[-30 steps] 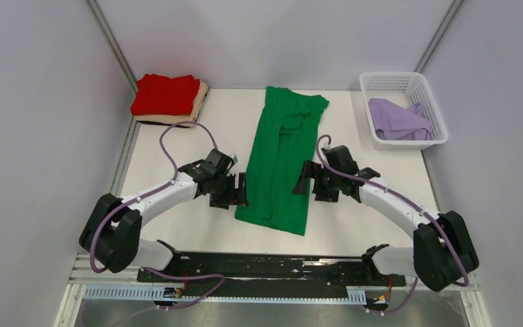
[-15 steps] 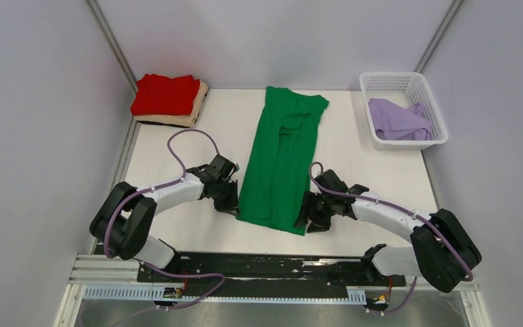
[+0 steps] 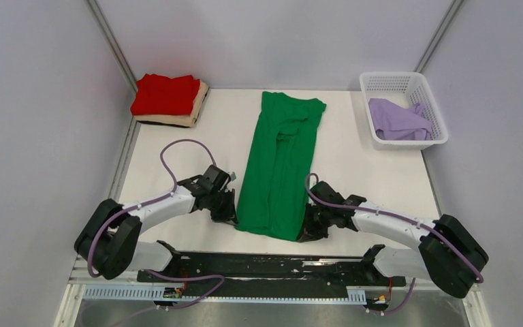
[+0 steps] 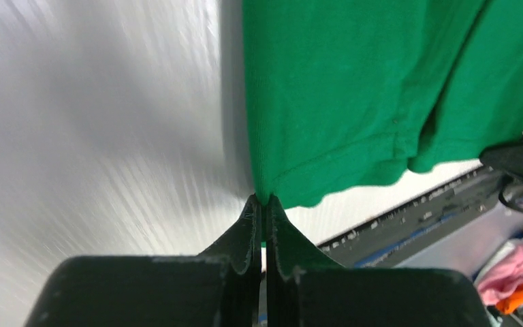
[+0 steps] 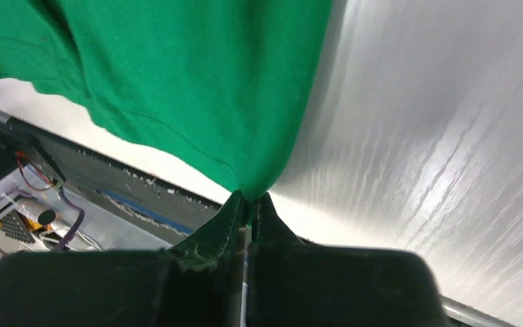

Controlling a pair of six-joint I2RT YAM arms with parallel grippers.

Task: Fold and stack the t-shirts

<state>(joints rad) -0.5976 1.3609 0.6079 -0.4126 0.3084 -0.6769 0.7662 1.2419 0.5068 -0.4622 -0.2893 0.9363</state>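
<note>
The left gripper [image 3: 229, 216] is clamped on the near left corner of the green shirt [image 3: 279, 163], the right gripper [image 3: 306, 233] on its near right corner; the shirt lies stretched out ahead of both.

Nothing legible: the green t-shirt [image 3: 278, 170] bears no readable print or tag, and the wiring [image 5: 37, 180] low in the right wrist view is possibly marked but too blurred to tell.

Bright green shirt [image 3: 279, 163] folded into long strip, flat, in middle. Folded red shirt [image 3: 167, 94] on folded tan shirt [image 3: 177, 120], far left. Pale lavender shirt [image 3: 398, 119] crumpled in basket [image 3: 368, 82], far right.
</note>
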